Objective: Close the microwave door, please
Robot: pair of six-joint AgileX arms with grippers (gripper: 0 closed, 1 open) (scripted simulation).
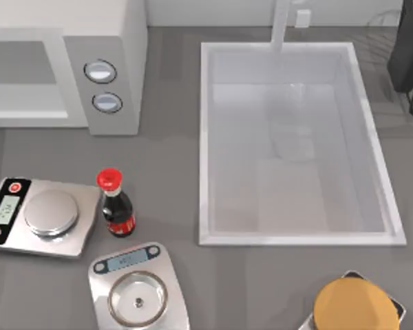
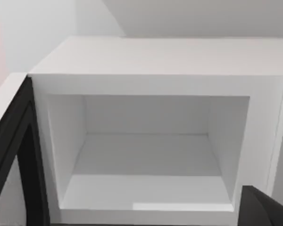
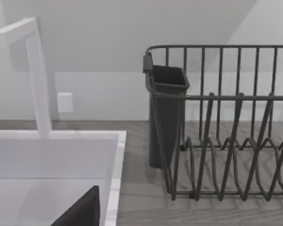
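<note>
From above, I am looking at the microwave [image 1: 65,75] sitting at the far left of the table [image 1: 172,199], its light grey panel with two round dials [image 1: 100,71] facing me. To its right the white sink [image 1: 296,234] is taking up the middle. Nearer me two scales [image 1: 45,216] are lying at the left with a red-capped sauce bottle [image 1: 115,204] standing between them, and an orange-topped round thing [image 1: 352,307] is sitting at the near right edge. A dark dish rack [image 1: 409,55] is showing at the far right corner.

In the left wrist view, I am facing straight into the microwave's open cavity [image 2: 146,150], bare and white inside. The door [image 2: 14,155], dark-framed, is standing swung out on the side away from the dial panel. A dark tip of the left tool [image 2: 264,207] is edging into the corner; I cannot tell how its fingers are set.

In the right wrist view, I am seeing the faucet [image 3: 35,75], the sink's rim and the rack with its cutlery cup [image 3: 166,117]. A dark piece of the right tool [image 3: 80,212] is showing; its spread I cannot tell either.

I am judging the task as barely started: the door is fully open. The next move is calling for the left tool to get behind the door's outer face and sweep it toward the cavity until it shuts.
</note>
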